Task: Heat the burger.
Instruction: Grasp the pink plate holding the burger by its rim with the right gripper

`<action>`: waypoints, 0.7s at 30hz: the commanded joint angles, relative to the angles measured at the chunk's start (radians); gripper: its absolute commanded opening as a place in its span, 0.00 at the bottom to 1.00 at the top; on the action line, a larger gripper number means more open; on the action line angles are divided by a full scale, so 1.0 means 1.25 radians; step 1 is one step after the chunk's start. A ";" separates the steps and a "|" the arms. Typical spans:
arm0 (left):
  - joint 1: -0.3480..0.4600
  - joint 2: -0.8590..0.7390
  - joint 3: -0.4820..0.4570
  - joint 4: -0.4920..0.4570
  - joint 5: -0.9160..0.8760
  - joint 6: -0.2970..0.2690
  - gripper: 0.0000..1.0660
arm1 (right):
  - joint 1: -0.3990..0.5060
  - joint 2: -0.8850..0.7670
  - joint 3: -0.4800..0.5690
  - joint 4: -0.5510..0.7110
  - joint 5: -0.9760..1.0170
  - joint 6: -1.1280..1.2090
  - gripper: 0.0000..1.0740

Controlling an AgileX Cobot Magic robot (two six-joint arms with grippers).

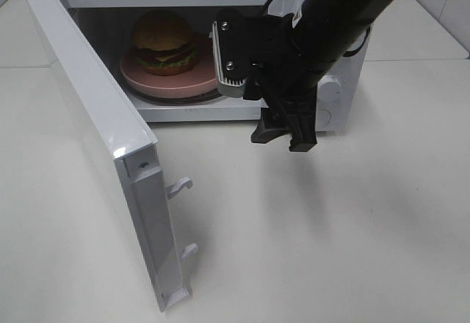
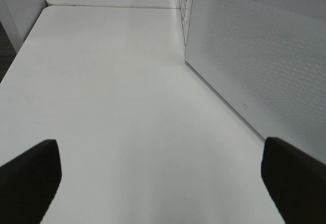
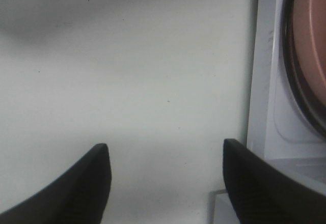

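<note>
A golden-bunned burger (image 1: pixel 164 40) is sitting on a round pink plate (image 1: pixel 138 78) inside the open white microwave (image 1: pixel 192 111); right gripper (image 1: pixel 283 141) and left gripper (image 2: pixel 163 183) are both gaping, empty.

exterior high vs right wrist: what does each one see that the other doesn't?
Exterior high only: the burger and the open door. Right wrist only: a close look between the jaws of the right gripper, apart and empty, with bare table beneath. Both: the pink plate, the microwave, the table and that gripper.
</note>
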 commanded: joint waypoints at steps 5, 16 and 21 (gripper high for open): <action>0.003 -0.002 0.001 -0.003 -0.002 -0.004 0.95 | 0.002 0.070 -0.072 0.009 -0.022 -0.057 0.71; 0.003 -0.002 0.001 -0.003 -0.002 -0.004 0.95 | 0.002 0.198 -0.238 0.009 -0.002 -0.058 0.78; 0.003 -0.002 0.001 -0.003 -0.002 -0.004 0.95 | 0.002 0.250 -0.300 0.009 -0.002 -0.048 0.78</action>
